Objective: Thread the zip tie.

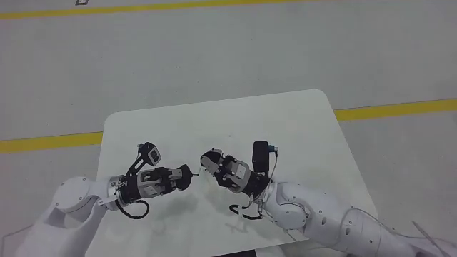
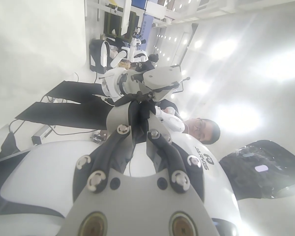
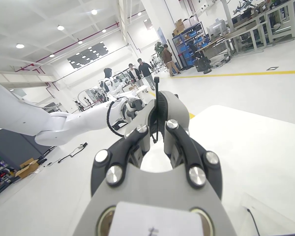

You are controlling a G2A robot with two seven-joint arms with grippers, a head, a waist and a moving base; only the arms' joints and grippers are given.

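Note:
The black zip tie point(image 3: 157, 109) is clamped upright between the fingers of my right gripper point(image 3: 158, 114), which is shut on it. Its square head point(image 3: 156, 79) pokes out past the fingertips, and the strap's other end curls out below the pads. In the top view both grippers hang above the white table point(image 1: 285, 121), tip to tip. The right gripper point(image 1: 209, 161) faces the left gripper point(image 1: 185, 175), with a thin black strand of zip tie point(image 1: 194, 175) between them. My left gripper point(image 2: 140, 108) is shut on that strand, right in front of the right gripper point(image 2: 159, 79).
The white table point(image 3: 236, 136) has rounded corners, and its front edge runs just under both forearms. A black cable loop point(image 1: 243, 210) hangs from the right arm. Beyond the table lies open floor with yellow lines point(image 1: 214, 3).

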